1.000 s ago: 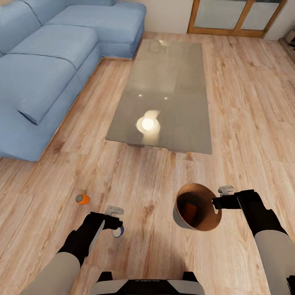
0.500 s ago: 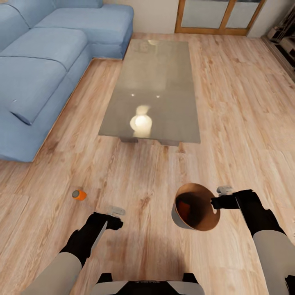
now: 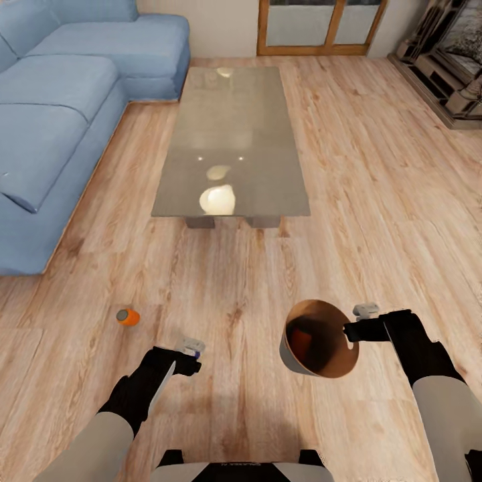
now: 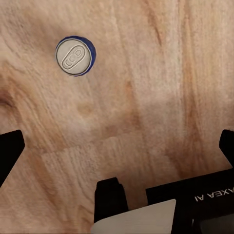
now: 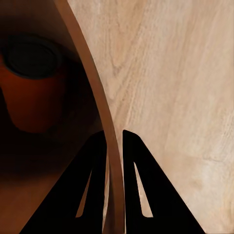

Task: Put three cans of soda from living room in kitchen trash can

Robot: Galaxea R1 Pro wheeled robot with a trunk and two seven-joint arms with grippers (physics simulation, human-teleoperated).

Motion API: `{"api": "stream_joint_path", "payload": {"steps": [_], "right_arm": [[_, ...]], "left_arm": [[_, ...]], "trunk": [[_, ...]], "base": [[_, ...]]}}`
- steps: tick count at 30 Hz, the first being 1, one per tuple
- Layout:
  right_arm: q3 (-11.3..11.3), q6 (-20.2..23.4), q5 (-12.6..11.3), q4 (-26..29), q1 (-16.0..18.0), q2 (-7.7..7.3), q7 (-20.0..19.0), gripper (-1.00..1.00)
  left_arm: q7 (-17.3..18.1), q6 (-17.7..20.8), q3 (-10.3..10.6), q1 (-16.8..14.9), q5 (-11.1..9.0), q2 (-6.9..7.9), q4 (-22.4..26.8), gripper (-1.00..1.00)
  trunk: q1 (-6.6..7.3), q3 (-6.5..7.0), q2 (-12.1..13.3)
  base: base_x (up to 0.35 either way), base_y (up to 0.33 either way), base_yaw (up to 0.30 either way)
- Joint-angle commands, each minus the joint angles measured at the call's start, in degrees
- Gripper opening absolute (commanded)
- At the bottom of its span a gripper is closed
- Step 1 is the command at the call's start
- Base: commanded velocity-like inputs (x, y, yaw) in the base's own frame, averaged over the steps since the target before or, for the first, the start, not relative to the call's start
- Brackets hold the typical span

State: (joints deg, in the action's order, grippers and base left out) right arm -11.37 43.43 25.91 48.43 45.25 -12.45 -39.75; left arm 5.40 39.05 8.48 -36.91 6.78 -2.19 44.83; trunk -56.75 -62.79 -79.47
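My right gripper (image 3: 356,329) is shut on the rim of the tash can (image 3: 320,338), holding it tilted above the floor. In the right wrist view its fingers (image 5: 92,190) sit on either side of the rim (image 5: 111,161). An orange can of soda (image 3: 306,342) lies inside it, also seen as the orange can (image 5: 31,92). A second orange can (image 3: 127,316) lies on its side on the wood floor, ahead and left of my left gripper (image 3: 191,356). That left gripper (image 4: 117,146) is open above the floor, with a blue can (image 4: 75,56) standing upright below it.
A glass-topped coffee table (image 3: 231,144) stands straight ahead. The blue corner sofa (image 3: 47,127) runs along the left. A wood-framed glass door (image 3: 314,27) is at the back and a dark low unit (image 3: 445,73) at the far right. Bare wood floor (image 3: 388,221) lies to the right.
The whole view has swung to the right, so sofa and table sit further left in the picture. Both arms hold their pose, and the right gripper still grips the tash can.
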Motion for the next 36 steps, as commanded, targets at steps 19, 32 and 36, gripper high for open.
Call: {"api": "stream_joint_path", "payload": {"steps": [19,32,36], "right_arm": [[-0.15,0.42,-0.83,-0.24,0.01,-0.25,-0.12,-1.00],[0.16,15.75,-0.70,0.32,1.19,-8.65,-1.02,-1.00],[0.32,16.57,-0.84,0.29,4.09,-12.39,-1.91,-1.00]], "left_arm": [[-1.28,-0.36,-0.02,0.06,-0.11,-0.88,0.33,1.00],[-1.20,-0.06,-0.24,0.00,-1.05,-1.99,0.88,1.00],[-1.19,-0.03,-0.23,-0.01,-1.06,-2.27,0.88,1.00]], "trunk": [[0.00,0.49,0.00],[0.00,0.49,0.00],[-0.66,-0.07,-1.20]], "base": [[0.095,0.224,-0.158],[0.009,0.007,-0.003],[0.000,0.000,0.000]]}}
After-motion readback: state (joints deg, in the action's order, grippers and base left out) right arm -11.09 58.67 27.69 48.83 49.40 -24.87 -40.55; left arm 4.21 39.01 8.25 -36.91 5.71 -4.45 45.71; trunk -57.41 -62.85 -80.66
